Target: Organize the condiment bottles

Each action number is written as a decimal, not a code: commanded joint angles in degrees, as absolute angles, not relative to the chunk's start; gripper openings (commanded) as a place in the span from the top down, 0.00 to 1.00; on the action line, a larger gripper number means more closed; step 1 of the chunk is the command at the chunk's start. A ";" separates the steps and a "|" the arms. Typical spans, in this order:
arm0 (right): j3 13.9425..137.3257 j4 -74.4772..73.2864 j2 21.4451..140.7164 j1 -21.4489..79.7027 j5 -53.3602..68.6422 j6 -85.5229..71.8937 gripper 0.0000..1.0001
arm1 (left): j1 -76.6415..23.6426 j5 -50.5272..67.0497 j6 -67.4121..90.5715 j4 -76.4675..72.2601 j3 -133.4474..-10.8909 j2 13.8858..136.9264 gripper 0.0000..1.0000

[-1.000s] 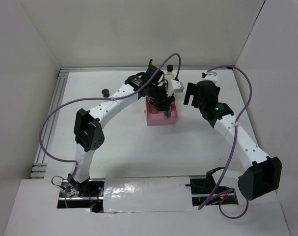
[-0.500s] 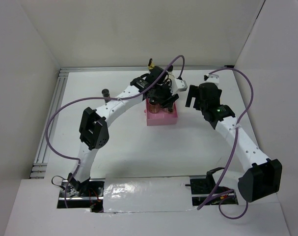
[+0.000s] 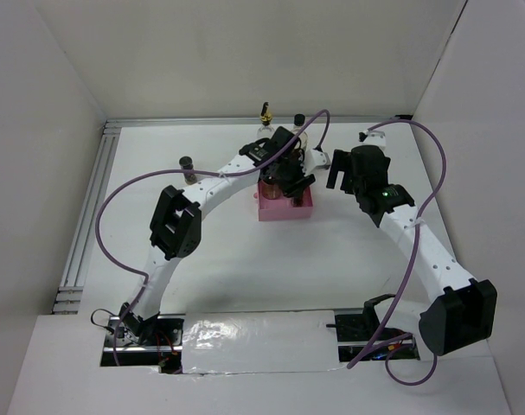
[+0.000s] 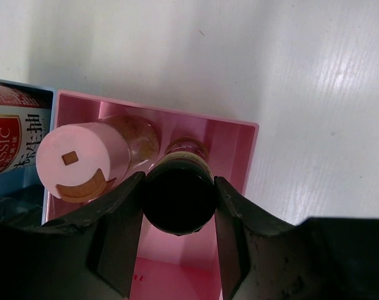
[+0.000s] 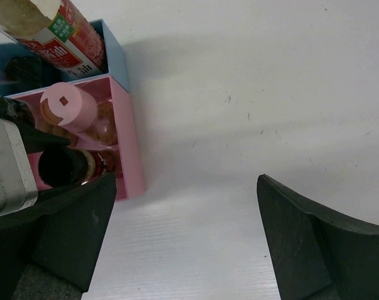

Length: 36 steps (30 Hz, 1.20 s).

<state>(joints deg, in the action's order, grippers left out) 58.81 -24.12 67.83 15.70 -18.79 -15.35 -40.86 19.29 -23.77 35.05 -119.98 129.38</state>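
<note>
Pink plastic frames the shot: my left gripper point(image 4: 180, 199), jaws part-closed, clamps the black lid of a spice jar point(image 4: 180, 187) inside the walls of the pink tray point(image 4: 239, 130). The jar sits just beside the pink-capped jar point(image 4: 73, 164), which stands in the same tray. Can't tell whether the held jar's base has reached the tray floor.

Behind, the blue tray point(image 4: 33, 89) abuts the pink one & holds the red-label bottle point(image 4: 8, 131). The pourer bottle point(image 3: 265, 113) stands at the back near it, tho my arm hides its footing. My right gripper point(image 5: 189, 244) hangs wide open w/ nothing in it, over bare table point(image 3: 245, 251) to the right of both trays.

Progress, as I judge it: past halfway. Left to do: release this jar, then fetch the stray jar point(image 3: 186, 162) out on the table, well apart to the left. A third dark-lidded jar isn't visible.

Room: tight on the pink-cap side, w/ the tray wall close on the other, so straight up looks the clean exit. Open table lies left, front & right.
</note>
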 commanded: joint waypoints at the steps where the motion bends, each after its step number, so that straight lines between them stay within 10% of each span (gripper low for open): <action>1: 58.89 -24.34 66.80 15.21 -18.98 -15.12 0.00 | -41.40 19.69 -24.17 32.34 -119.79 129.99 0.83; 7: 59.15 -24.43 66.53 15.21 -19.25 -15.12 0.00 | -41.31 20.39 -24.08 31.99 -118.57 129.38 0.43; 18: 59.33 -25.13 65.74 15.20 -19.07 -14.85 0.00 | -41.31 21.88 -23.38 32.08 -118.47 129.11 0.27; 23: 59.06 -25.31 65.39 15.12 -18.99 -14.85 0.00 | -41.31 23.46 -21.89 32.78 -120.67 127.01 0.01; 36: 59.94 -25.05 65.83 15.03 -18.63 -15.64 0.00 | -39.82 24.87 -21.01 39.55 -118.25 107.17 0.01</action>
